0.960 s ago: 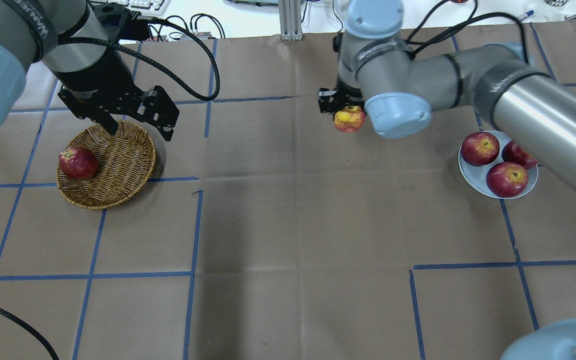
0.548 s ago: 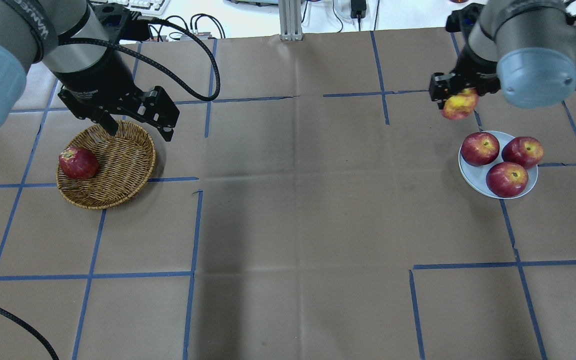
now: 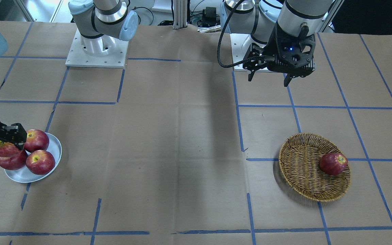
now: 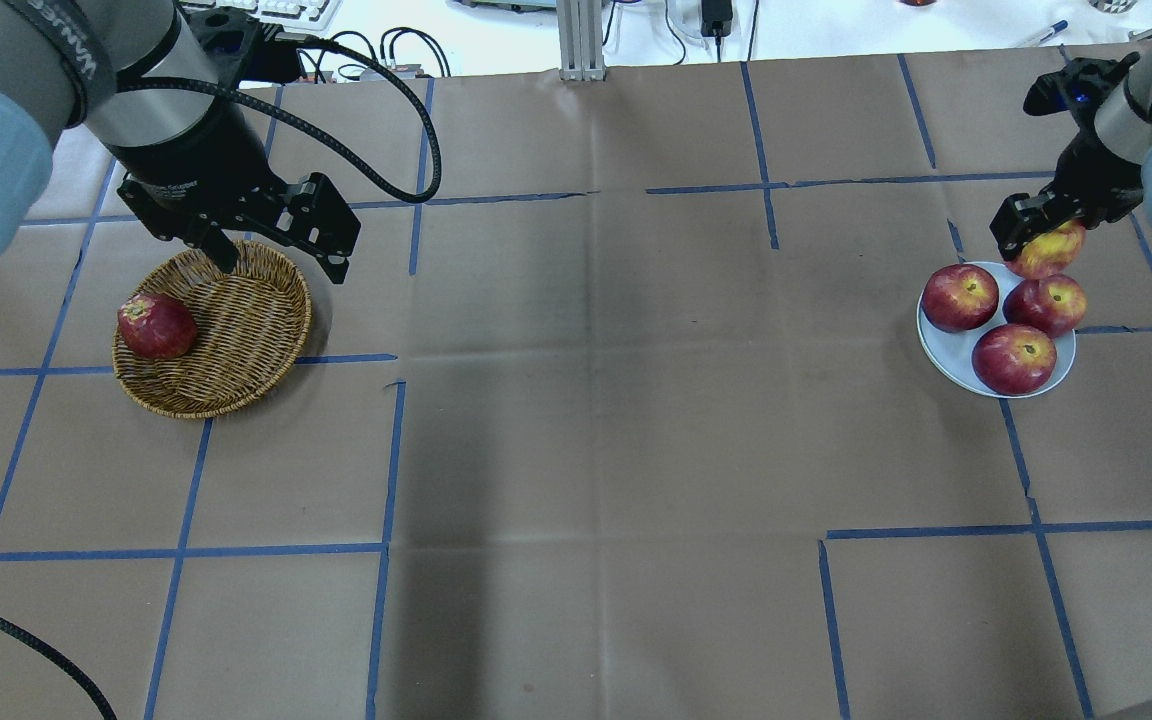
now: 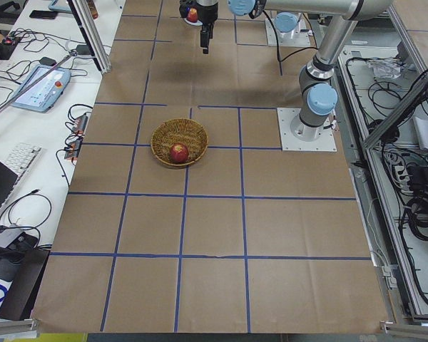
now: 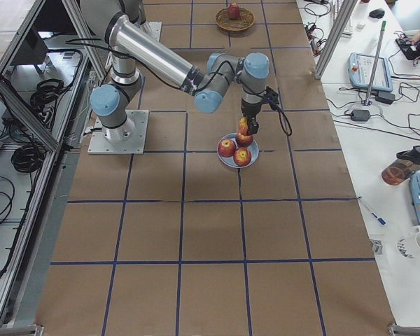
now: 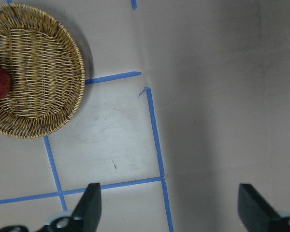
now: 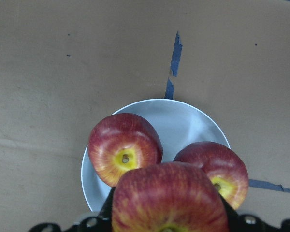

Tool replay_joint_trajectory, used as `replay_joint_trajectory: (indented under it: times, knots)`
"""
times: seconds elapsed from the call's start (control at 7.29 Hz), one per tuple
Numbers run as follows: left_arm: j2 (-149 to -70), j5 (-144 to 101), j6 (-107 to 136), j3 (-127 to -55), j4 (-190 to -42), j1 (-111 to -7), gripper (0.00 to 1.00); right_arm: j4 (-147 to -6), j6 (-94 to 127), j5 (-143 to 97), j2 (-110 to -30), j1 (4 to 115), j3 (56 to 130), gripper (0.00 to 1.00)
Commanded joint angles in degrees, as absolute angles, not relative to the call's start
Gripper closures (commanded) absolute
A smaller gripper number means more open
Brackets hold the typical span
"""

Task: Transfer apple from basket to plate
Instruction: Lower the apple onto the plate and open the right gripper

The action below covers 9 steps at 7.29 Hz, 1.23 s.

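My right gripper (image 4: 1039,232) is shut on the pinkish-red, yellow-streaked apple (image 4: 1049,250) and holds it over the far rim of the pale plate (image 4: 940,345). The right wrist view shows the held apple (image 8: 169,200) above the plate (image 8: 183,121). The front view shows the apple (image 3: 1,149), the gripper (image 3: 8,140) and the plate (image 3: 22,175). The wicker basket (image 4: 246,330) sits at the left. My left gripper (image 4: 281,265) is open and empty, hovering over bare table beside the basket.
Three dark red apples (image 4: 959,297) (image 4: 1046,303) (image 4: 1014,358) lie on the plate. One dark red apple (image 4: 156,325) lies in the basket's left side. Brown paper with blue tape lines (image 4: 386,450) covers the table.
My right arm has carried the apple to the right, from the table's middle to over the plate's far rim. The left arm has not moved.
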State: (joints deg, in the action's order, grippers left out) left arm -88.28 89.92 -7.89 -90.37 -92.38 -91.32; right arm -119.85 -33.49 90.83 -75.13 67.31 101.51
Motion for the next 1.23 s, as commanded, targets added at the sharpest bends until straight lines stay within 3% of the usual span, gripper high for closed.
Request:
replay_joint_trajectory:
  times: [0.0, 0.69, 0.82, 0.96, 1.1]
  knots:
    - [-88.2, 90.0, -7.9, -90.4, -92.4, -91.3, 0.01, -125.0, -34.1, 91.4, -74.4, 67.0, 105.6, 0.37]
    - [-88.2, 89.9, -8.0, -90.4, -92.4, -91.3, 0.01, -125.2, -34.4, 91.3, -73.9, 65.4, 107.3, 0.36]
    - [-88.2, 89.9, -8.0, -90.4, -92.4, -91.3, 0.01, -125.3, -34.4, 91.3, -73.7, 65.4, 107.2, 0.26]
    - [-88.3, 90.0, -8.0, -90.4, -92.4, -91.3, 0.01, -127.2, -34.2, 91.3, -73.3, 65.4, 107.1, 0.01]
    - [-88.2, 90.0, -8.1, -90.4, -92.4, -91.3, 0.01, -127.6, -34.2, 91.6, -73.3, 65.4, 106.7, 0.00]
